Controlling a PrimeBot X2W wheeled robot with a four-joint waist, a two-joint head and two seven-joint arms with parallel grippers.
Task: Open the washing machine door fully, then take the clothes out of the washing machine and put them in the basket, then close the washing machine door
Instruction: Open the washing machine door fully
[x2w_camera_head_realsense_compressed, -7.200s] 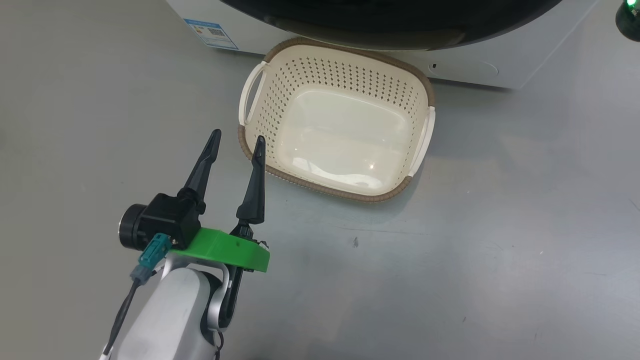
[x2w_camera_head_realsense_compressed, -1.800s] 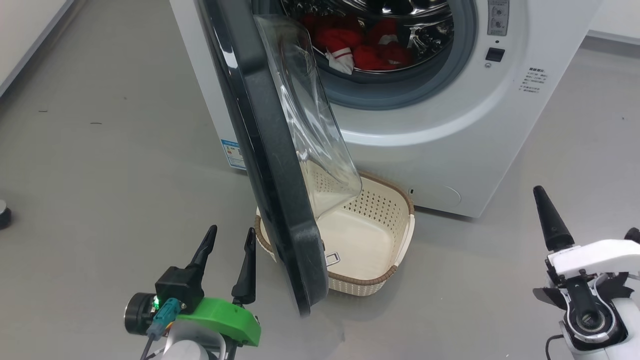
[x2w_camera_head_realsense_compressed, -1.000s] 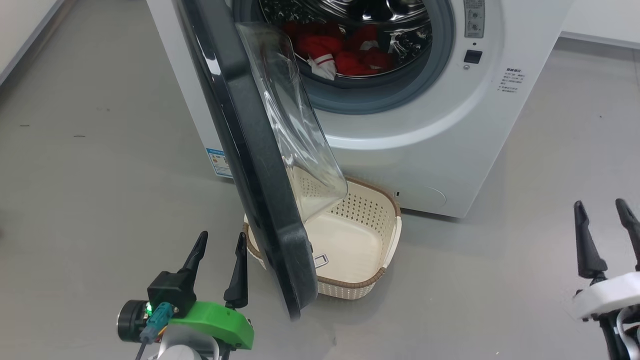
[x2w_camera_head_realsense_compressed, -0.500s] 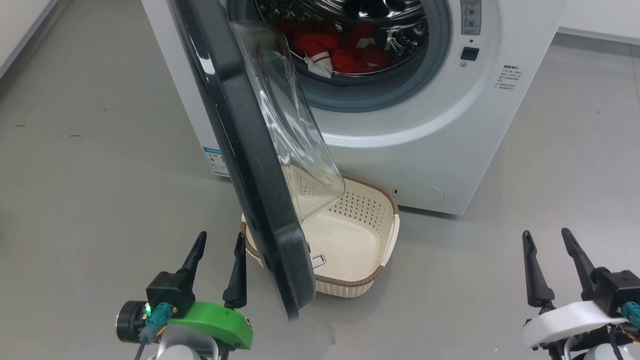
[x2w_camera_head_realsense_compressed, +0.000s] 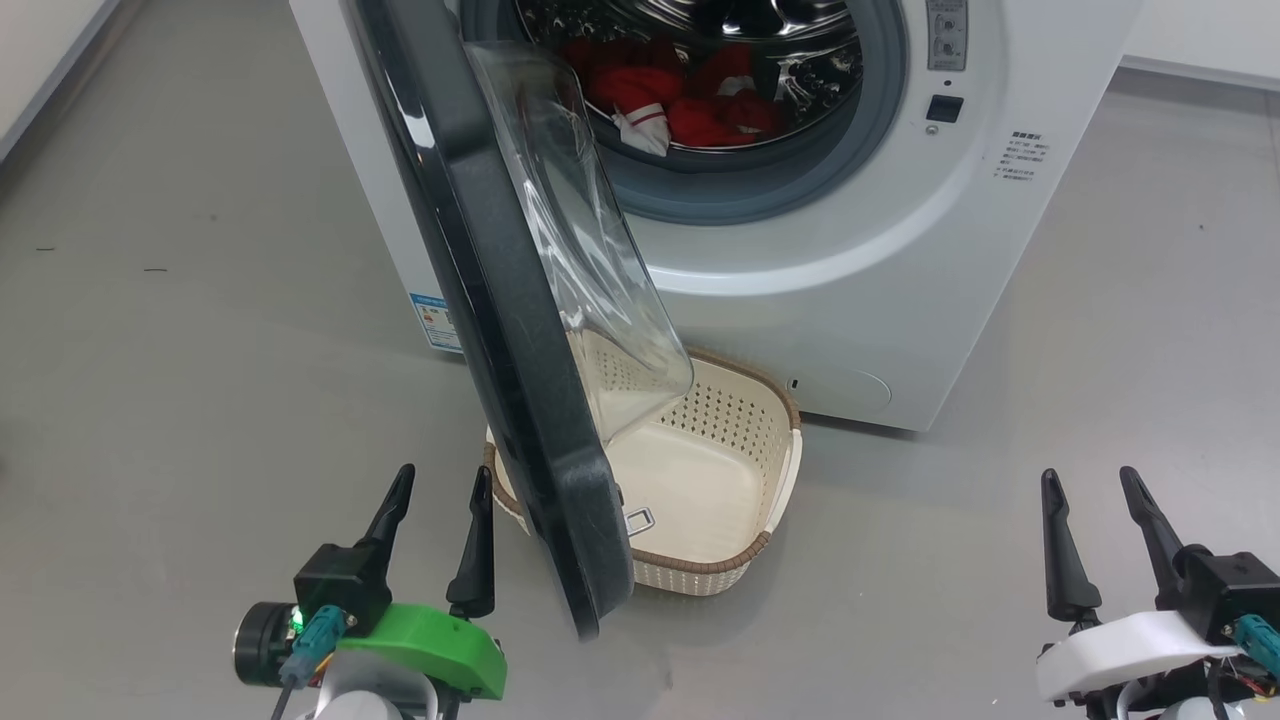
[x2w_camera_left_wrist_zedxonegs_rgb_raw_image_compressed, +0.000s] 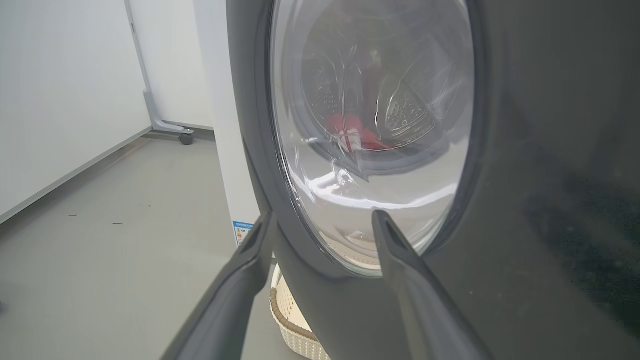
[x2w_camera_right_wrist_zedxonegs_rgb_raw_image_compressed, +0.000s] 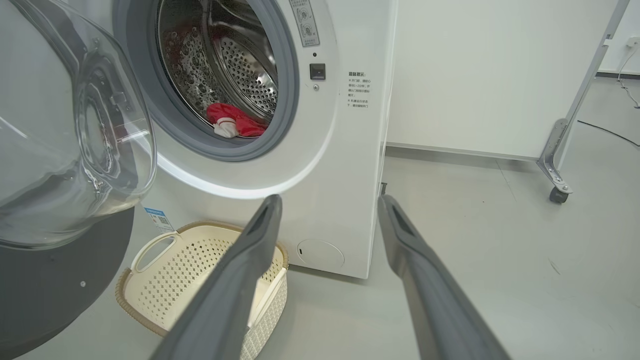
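Black-rimmed washing machine door (x2w_camera_head_realsense_compressed: 500, 330) part open above the basket (x2w_camera_head_realsense_compressed: 745, 440) on the floor (x2w_camera_head_realsense_compressed: 200, 350), red clothes (x2w_camera_head_realsense_compressed: 690, 105) in the washing machine (x2w_camera_head_realsense_compressed: 850, 280), left gripper (x2w_camera_head_realsense_compressed: 445, 471) and right gripper (x2w_camera_head_realsense_compressed: 1088, 474) jaws apart

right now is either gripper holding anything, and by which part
Nothing is held. The left gripper stands open beside the black-rimmed round glass washing machine door; the right gripper is open too.

Glossy black door (x2w_camera_head_realsense_compressed: 500, 330) (clear glass bowl); perforated plastic basket (x2w_camera_head_realsense_compressed: 740, 560).
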